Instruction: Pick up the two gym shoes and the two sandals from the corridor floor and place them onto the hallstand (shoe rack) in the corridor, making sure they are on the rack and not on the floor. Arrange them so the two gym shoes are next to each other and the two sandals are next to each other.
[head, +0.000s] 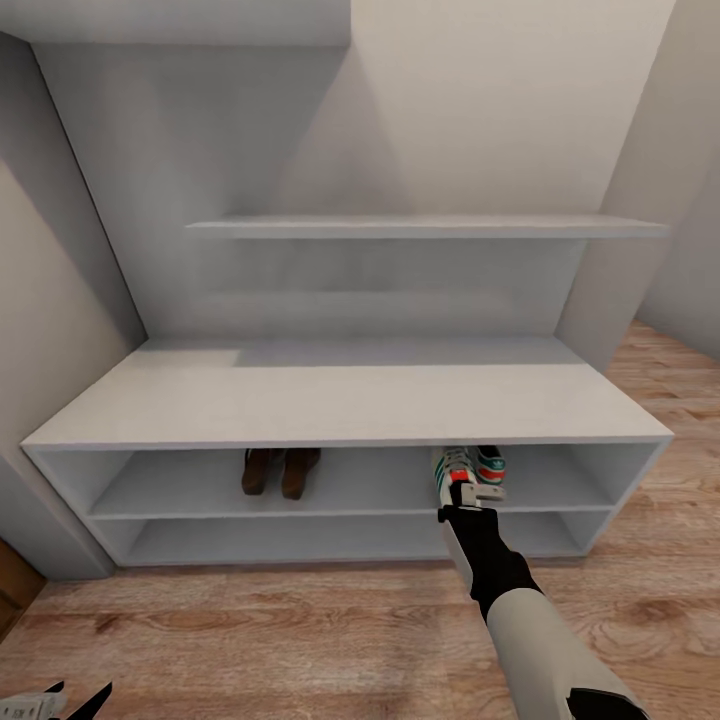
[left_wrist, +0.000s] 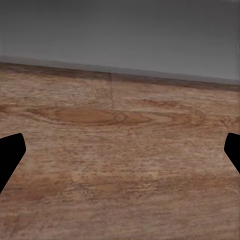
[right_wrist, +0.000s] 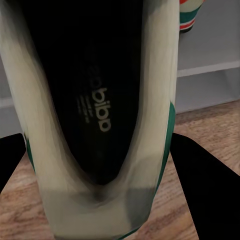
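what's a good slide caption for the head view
Right gripper sets a gym shoe beside its mate on the hallstand shelf.

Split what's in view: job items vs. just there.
Job:
- sandals, upper shelf of rack
- sneaker in right pincer
- second sneaker, on shelf beside it
- floor

Just there:
- wall shelf
- left pincer, open over floor

a white sneaker (right_wrist: 95, 120) with green trim is seen from above its dark opening, printed insole visible. the right gripper (right_wrist: 100, 165) has a black finger (right_wrist: 200, 185) on each side of its heel. beyond lie a second sneaker (right_wrist: 189, 14), a grey shelf edge (right_wrist: 210, 67) and the wood floor (right_wrist: 210, 122).
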